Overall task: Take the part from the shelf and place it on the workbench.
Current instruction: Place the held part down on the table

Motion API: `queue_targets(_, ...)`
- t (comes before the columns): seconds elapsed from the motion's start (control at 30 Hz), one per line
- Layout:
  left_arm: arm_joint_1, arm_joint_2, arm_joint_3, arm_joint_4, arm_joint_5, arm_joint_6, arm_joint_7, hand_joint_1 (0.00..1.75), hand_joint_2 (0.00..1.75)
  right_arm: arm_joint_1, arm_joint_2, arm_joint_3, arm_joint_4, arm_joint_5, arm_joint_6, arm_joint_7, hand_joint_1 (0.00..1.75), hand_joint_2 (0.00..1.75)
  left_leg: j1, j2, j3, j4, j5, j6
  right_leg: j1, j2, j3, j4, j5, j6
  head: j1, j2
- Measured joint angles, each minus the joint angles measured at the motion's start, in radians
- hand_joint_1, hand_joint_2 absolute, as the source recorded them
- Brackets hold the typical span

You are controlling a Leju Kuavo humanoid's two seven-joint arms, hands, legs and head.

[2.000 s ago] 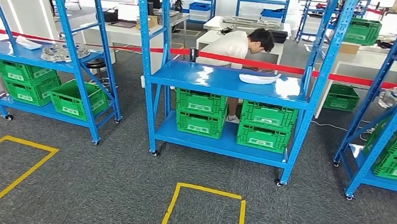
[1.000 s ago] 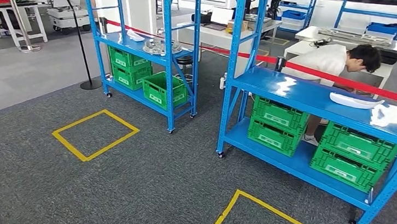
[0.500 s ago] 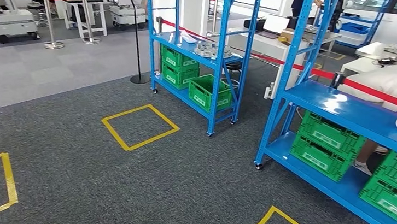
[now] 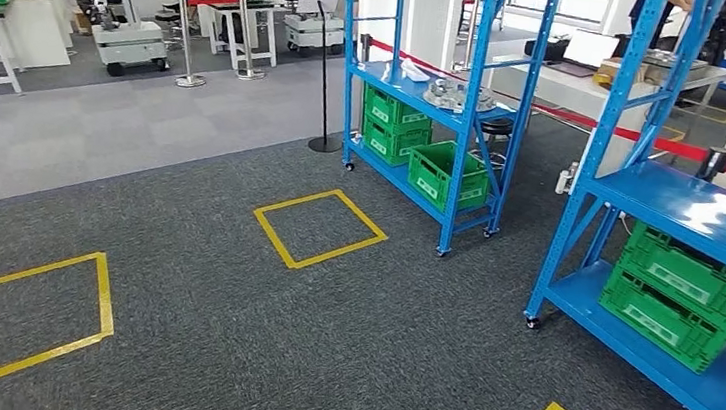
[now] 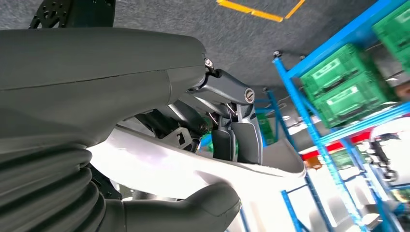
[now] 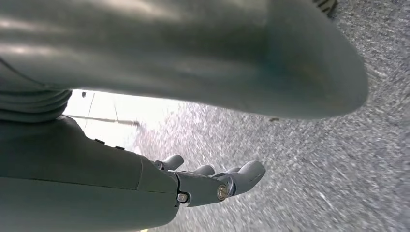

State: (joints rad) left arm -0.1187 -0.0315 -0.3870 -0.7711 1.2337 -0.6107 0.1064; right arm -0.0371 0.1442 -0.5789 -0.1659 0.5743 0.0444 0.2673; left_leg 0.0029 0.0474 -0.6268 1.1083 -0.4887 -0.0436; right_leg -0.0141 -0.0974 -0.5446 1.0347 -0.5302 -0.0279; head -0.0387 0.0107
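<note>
In the head view, blue shelves (image 4: 429, 101) holding green crates (image 4: 447, 173) stand on grey carpet (image 4: 226, 333) marked with yellow tape squares (image 4: 320, 227). In the left wrist view, the left hand (image 5: 212, 145) grips the white part (image 5: 203, 169), thumb under it, fingers (image 5: 241, 137) over its top. In the right wrist view, the right hand (image 6: 208, 181) holds nothing, fingers extended and apart above the carpet.

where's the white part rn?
In the left wrist view, the white part is gripped in the left hand, between thumb and fingers.
</note>
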Motion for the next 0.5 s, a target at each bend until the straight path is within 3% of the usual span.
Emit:
queue_targets(0.07,-0.004,0.003,0.001,-0.004,0.0,0.0,0.0,1.75,1.75,-0.001,0.0,0.001,0.0,0.002,0.0,0.0,0.0,0.0,-0.012,0.035,0.04,-0.076,0.016,0.016,0.004,-0.021,0.005,-0.001,-0.003,0.009,0.0,0.0)
queue_targets(0.13,-0.005,0.007,0.003,-0.006,0.0,0.0,0.0,1.75,1.75,-0.002,0.0,0.002,0.0,0.003,0.001,0.0,0.0,0.0,-0.016,0.018,0.038,-0.085,0.017,0.027,0.005,-0.042,0.011,-0.006,-0.005,0.019,0.001,0.0)
queue_targets(0.17,-0.004,0.01,0.005,-0.006,0.0,0.0,0.0,1.75,1.75,-0.004,-0.001,0.003,0.0,0.004,0.001,0.0,0.0,0.0,-0.014,0.005,0.04,-0.09,0.02,0.032,0.003,-0.04,0.014,-0.006,-0.009,0.025,0.002,0.0)
queue_targets(0.23,-0.006,0.012,0.006,-0.009,0.0,0.0,0.0,1.75,1.75,-0.005,-0.003,0.004,0.0,0.004,0.001,0.0,0.0,0.0,-0.007,-0.022,0.046,-0.103,0.029,0.045,0.0,0.012,-0.001,0.036,-0.039,0.035,0.005,0.0)
queue_targets(0.3,-0.01,0.011,0.007,-0.01,0.0,0.0,0.0,1.75,1.75,-0.003,-0.005,0.005,0.0,0.004,0.001,-0.001,0.0,0.0,-0.003,-0.051,0.045,-0.106,0.033,0.052,-0.002,0.076,-0.06,0.157,-0.097,0.038,0.011,0.0)
queue_targets(0.37,-0.009,0.011,0.007,-0.009,0.0,-0.001,0.001,1.75,1.75,0.0,-0.006,0.006,0.0,0.006,0.001,0.0,0.0,0.0,-0.003,-0.082,0.042,-0.103,0.034,0.054,-0.002,0.094,-0.118,0.264,-0.127,0.04,0.015,0.0)
queue_targets(0.4,-0.007,0.011,0.007,-0.008,0.0,-0.001,0.002,1.75,1.75,0.0,-0.007,0.006,0.0,0.008,0.001,0.001,0.0,0.0,-0.003,-0.098,0.042,-0.1,0.033,0.053,-0.003,0.096,-0.125,0.268,-0.114,0.041,0.016,0.0)
queue_targets(0.43,-0.006,0.012,0.007,-0.008,0.0,-0.002,0.004,1.75,1.75,0.0,-0.007,0.006,0.0,0.009,0.001,0.001,0.0,0.0,-0.001,-0.114,0.041,-0.096,0.032,0.051,-0.004,0.099,-0.112,0.232,-0.082,0.041,0.017,0.0)
queue_targets(0.47,-0.006,0.012,0.007,-0.007,0.0,-0.002,0.007,1.75,1.75,-0.001,-0.007,0.006,0.0,0.01,0.001,0.001,0.0,0.0,0.0,-0.13,0.04,-0.09,0.029,0.047,-0.008,0.111,-0.085,0.166,-0.042,0.042,0.017,0.0)
queue_targets(0.5,-0.007,0.012,0.007,-0.007,0.001,-0.004,0.011,1.75,1.75,-0.001,-0.007,0.006,0.0,0.011,0.002,0.001,0.0,0.0,0.001,-0.144,0.036,-0.082,0.026,0.041,-0.012,0.137,-0.057,0.101,-0.015,0.044,0.018,0.0)
